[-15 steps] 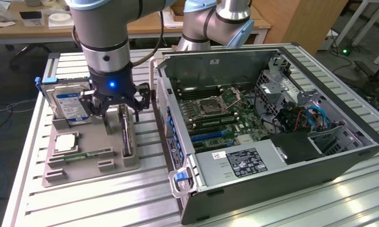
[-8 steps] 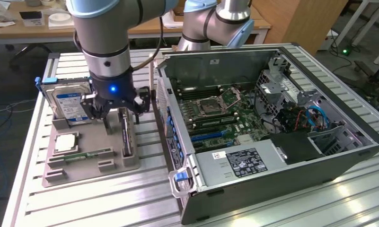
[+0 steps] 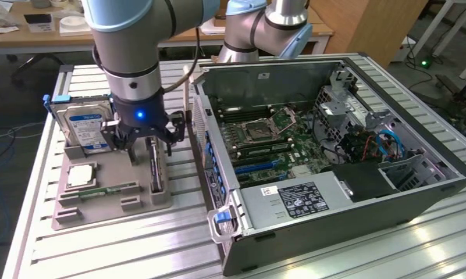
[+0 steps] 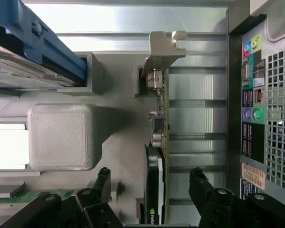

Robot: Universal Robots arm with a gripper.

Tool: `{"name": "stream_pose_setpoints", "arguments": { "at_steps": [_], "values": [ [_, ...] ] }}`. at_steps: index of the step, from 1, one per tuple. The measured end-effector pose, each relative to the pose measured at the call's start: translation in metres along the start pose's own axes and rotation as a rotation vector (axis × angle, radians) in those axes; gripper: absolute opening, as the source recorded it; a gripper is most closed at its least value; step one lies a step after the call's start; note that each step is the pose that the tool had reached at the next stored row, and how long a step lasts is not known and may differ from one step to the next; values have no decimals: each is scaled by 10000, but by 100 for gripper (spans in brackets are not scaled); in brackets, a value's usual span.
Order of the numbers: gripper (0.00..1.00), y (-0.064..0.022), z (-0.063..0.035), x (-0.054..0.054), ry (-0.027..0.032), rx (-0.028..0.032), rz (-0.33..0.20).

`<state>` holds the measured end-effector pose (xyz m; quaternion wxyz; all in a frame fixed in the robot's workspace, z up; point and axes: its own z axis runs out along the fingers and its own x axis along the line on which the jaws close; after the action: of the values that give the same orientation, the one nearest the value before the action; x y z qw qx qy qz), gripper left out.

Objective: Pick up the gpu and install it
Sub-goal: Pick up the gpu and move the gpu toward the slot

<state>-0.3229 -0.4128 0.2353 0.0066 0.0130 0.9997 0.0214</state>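
Black fingers (image 4: 103,176) of the open hand (image 4: 150,175) are straddling the on-edge gpu (image 4: 154,194) (standing in its gray holder (image 4: 118,147)) without touching.

Wide gripper (image 4: 150,172) astride gpu (image 4: 154,187), seemingly without contact

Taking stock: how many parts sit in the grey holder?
4: hard drive upright, far end; processor flat, middle; memory stick, near edge; gpu on edge, between the jaws.

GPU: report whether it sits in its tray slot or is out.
In: the gpu stands on edge in the grey tray, the open pincer astride it.
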Motion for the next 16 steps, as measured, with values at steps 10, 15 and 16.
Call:
{"name": "stream_pose_setpoints", "arguments": {
  "at_steps": [10, 15, 16],
  "values": [
    [76, -4, 88, 1, -1, 0, 20],
    [76, -6, 131, 1, -3, 0, 53],
    [76, -7, 137, 2, -2, 2, 79]
  ]
}}
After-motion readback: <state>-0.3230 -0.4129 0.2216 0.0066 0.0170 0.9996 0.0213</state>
